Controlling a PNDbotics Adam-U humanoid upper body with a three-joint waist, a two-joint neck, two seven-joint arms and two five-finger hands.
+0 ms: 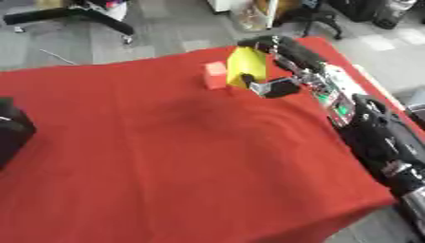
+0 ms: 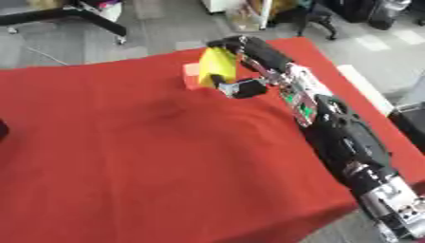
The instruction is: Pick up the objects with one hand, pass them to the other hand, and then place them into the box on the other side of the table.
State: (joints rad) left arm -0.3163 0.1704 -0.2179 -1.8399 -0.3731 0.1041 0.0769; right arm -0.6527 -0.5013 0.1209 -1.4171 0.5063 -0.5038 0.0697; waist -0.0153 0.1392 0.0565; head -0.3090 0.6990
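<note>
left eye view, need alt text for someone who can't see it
The right robot hand grips a yellow object above the far side of a red-covered table, beside a small pink block. A black object shows at the left edge.

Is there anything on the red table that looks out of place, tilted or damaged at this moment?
Nothing looks spilled or damaged. The right hand has its fingers curled round a yellow object, held upright beside a small pink block on the red tablecloth. The table appears slanted as a whole. A dark thing sits at the left edge.
</note>
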